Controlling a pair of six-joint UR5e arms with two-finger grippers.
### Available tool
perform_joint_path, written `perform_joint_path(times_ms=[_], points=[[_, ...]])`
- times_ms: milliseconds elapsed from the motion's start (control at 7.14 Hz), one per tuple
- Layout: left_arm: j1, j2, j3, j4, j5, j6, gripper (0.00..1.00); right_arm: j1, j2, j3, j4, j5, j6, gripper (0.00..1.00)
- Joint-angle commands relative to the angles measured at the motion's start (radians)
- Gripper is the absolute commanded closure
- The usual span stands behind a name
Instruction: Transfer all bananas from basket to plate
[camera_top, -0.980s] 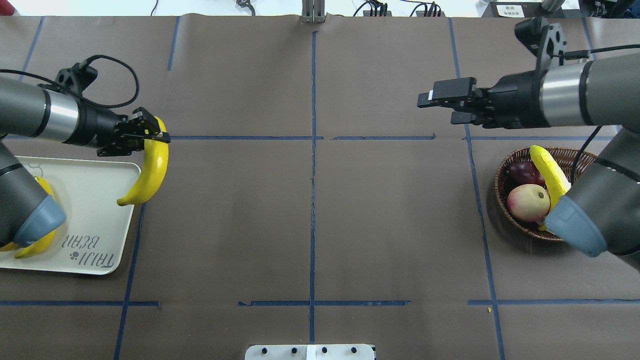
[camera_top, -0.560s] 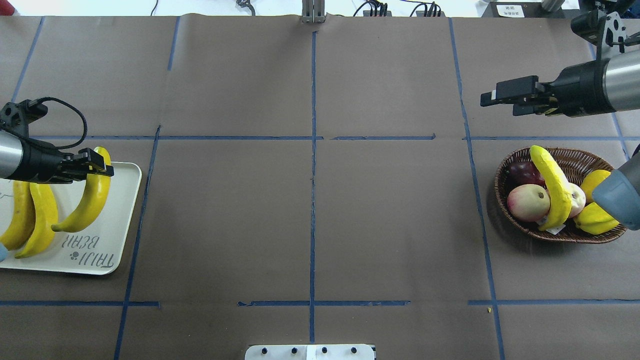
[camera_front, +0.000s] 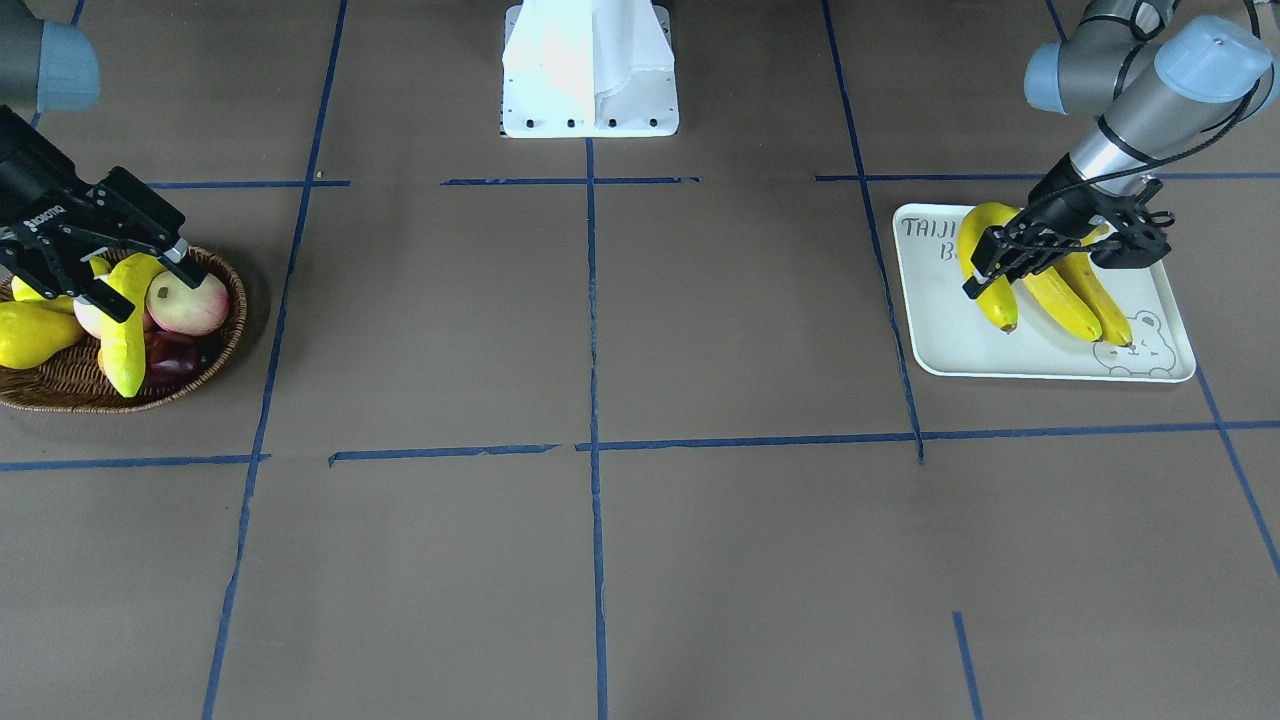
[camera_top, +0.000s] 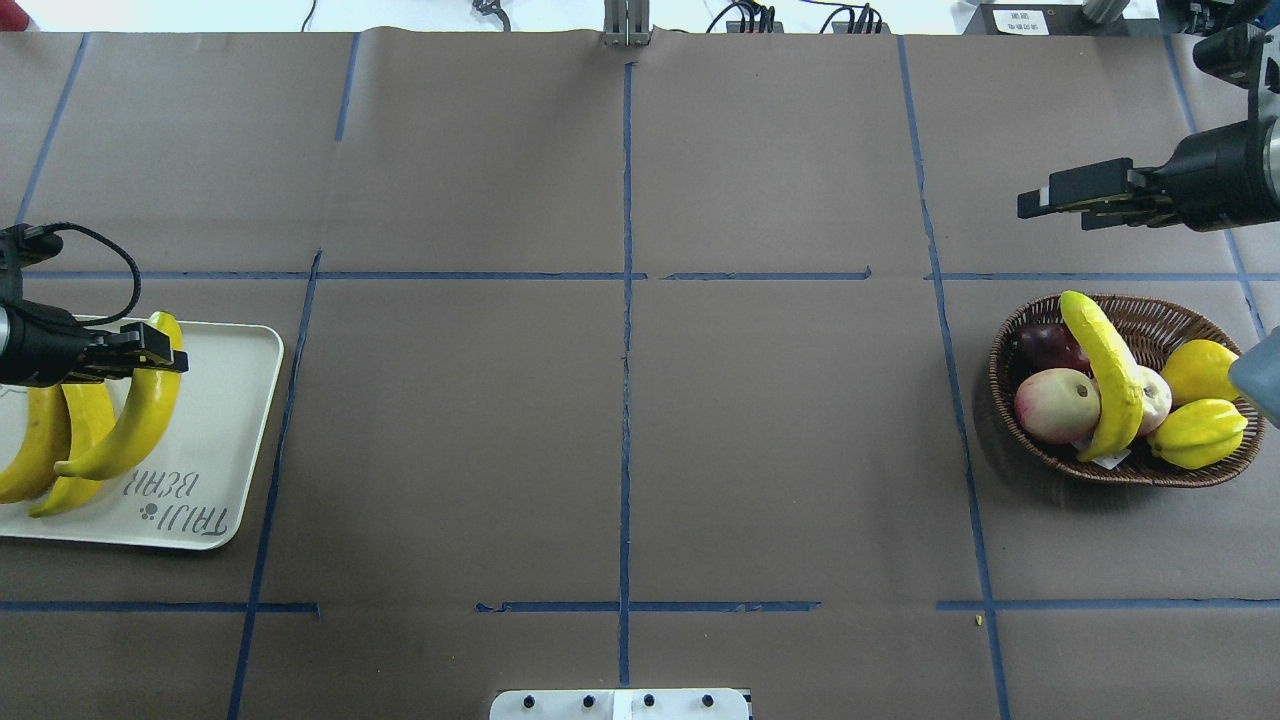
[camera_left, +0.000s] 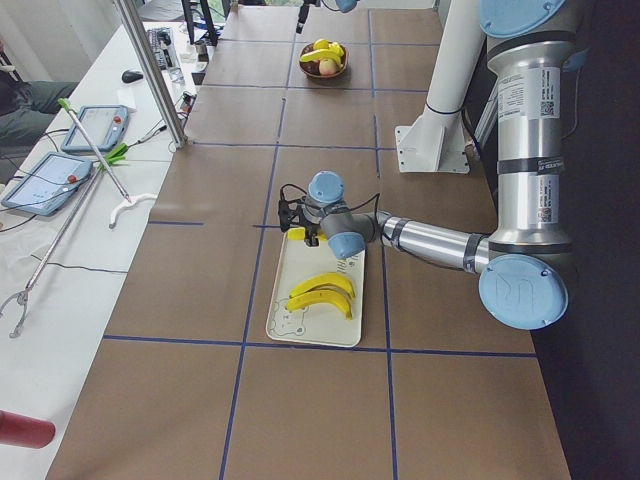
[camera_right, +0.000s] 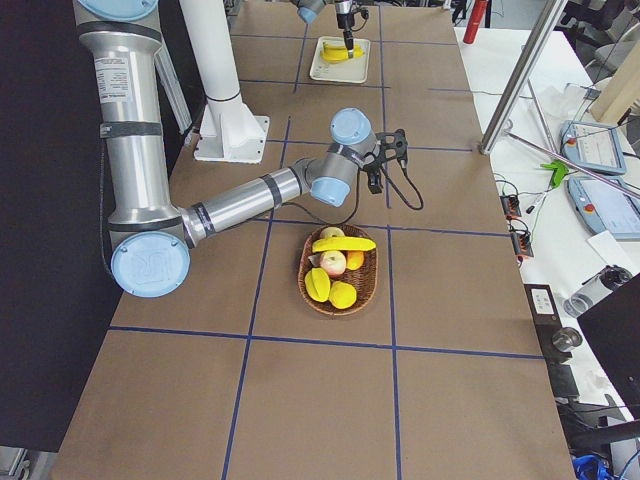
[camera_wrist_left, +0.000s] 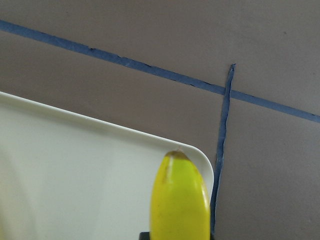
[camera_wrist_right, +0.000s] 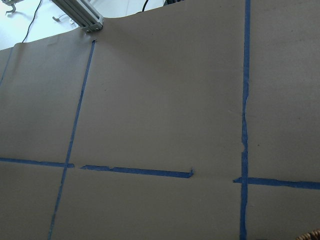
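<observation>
We count three of the four bananas as over at the plate (camera_top: 215, 400), which sits at the left edge of the overhead view. Two bananas (camera_front: 1068, 300) lie side by side on it. The third (camera_top: 125, 430) is gripped near its upper end by the left end effector (camera_top: 165, 357), whose jaws are closed narrow on it. It hangs over the plate just beside the other two. We cannot tell whether its lower tip already rests on the plate, so we treat this one as not yet released.

The basket (camera_top: 1150, 312) is at the right of the overhead view, well apart from the plate. The last banana (camera_top: 1105, 375) lies across it, resting on top of the other fruit (camera_top: 1055, 405). The right end effector (camera_top: 1062, 208) is empty, with its jaws spread wide. It hangs at the upper right of the overhead view, beyond the basket's far rim and not touching anything.

In our judgement, what is left is letting go of the third banana, then picking up the fourth and carrying it across the desk. The other fruit should be left in the basket.
</observation>
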Motion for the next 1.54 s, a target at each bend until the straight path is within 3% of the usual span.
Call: perform_joint_path(times_ms=[0,700,1401], points=[[0.002,0.024,0.013,-0.016,0.061,0.042,0.0,0.004,-0.009,-0.006,0.001,0.004,-0.009,0.0],[0.005,0.013,0.001,-0.026,0.05,0.032,0.0,0.033,-0.135,-0.101,0.01,0.023,-0.207,0.0],[0.01,0.004,0.002,-0.026,0.05,0.029,0.0,0.009,-0.204,-0.149,0.016,0.046,-0.21,0.0]])
